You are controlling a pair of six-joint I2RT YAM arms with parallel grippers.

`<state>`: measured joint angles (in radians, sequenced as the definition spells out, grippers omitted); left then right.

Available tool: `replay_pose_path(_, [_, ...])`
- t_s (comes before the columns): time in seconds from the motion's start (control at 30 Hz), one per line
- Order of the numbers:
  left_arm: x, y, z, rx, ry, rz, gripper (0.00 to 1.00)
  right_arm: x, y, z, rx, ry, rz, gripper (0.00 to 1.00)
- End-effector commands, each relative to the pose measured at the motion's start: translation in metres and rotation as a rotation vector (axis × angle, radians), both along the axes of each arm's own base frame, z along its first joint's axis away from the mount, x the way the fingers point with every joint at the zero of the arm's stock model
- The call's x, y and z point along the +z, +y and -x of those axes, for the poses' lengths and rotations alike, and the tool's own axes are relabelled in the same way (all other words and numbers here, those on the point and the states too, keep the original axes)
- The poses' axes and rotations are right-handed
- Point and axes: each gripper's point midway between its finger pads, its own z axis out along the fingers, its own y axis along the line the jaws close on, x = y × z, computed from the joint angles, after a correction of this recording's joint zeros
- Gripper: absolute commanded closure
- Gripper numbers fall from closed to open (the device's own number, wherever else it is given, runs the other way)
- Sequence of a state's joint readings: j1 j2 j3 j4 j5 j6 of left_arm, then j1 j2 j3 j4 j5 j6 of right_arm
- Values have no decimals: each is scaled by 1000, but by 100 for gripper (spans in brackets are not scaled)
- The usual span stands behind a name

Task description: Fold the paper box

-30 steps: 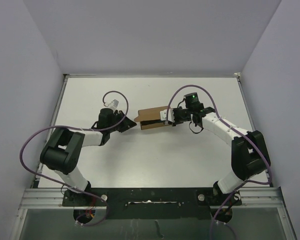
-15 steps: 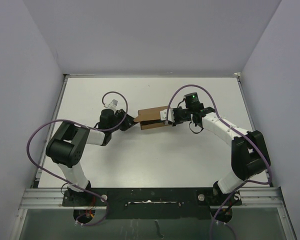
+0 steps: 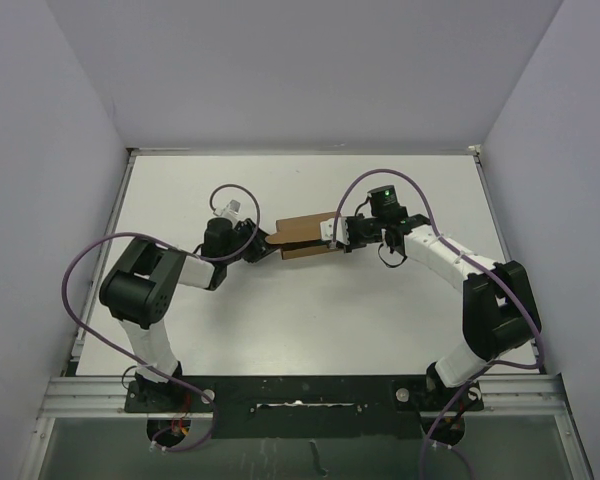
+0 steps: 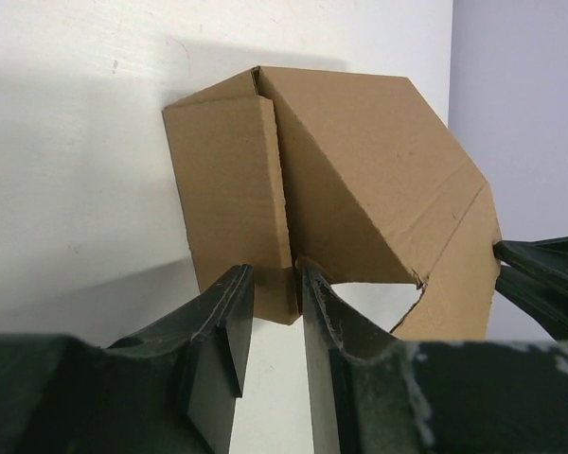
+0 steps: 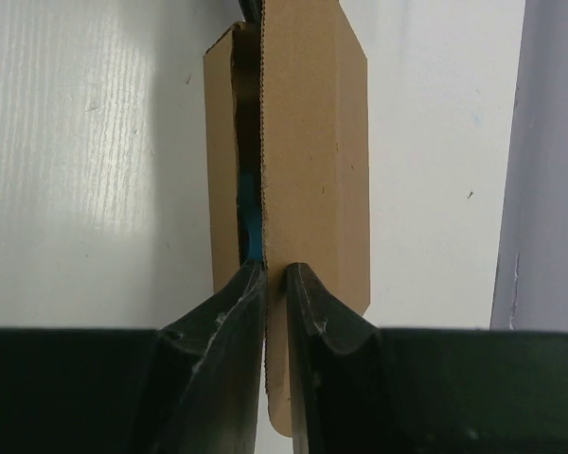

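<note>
One box (image 3: 302, 237) of plain brown cardboard, partly folded, sits out over the middle of the table (image 3: 310, 320), held between the two arms. From above it lies lengthwise left to right, its left end angled to a point.

The right gripper (image 3: 332, 235) has hold of its right end. In the right wrist view the fingers (image 5: 239, 303) are closed to a narrow slit on a single flap that stands on edge, with the rest of the box (image 5: 312, 142) stretching away from them. A slim opening runs along the left of that flap, and a bit of something blue (image 5: 252, 222) shows inside it.

The left gripper (image 3: 263, 245) is at the box's left end. In the left wrist view its jaws are narrow and straddle the near lower corner of a folded panel (image 4: 232, 189), beside a slanted flap (image 4: 369, 170). Whether they actually pinch the cardboard I cannot tell. The right gripper's dark fingers (image 4: 544, 274) show at the far edge of that view
</note>
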<state>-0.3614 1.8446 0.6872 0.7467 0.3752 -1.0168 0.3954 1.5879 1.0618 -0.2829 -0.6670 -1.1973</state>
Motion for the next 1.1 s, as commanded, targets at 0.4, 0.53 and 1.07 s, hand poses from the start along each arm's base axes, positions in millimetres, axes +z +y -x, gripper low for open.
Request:
replay_pose_path(0.4, [14, 4, 4, 6, -49, 23, 71, 0, 3, 9, 25, 7, -19, 86])
replay_pose_path(0.53, [24, 20, 17, 28, -79, 6, 70, -3, 2, 10, 27, 7, -13, 86])
replay_pose_path(1.07, [81, 50, 39, 73, -230, -127, 58, -34, -2, 32, 100, 91, 55, 84])
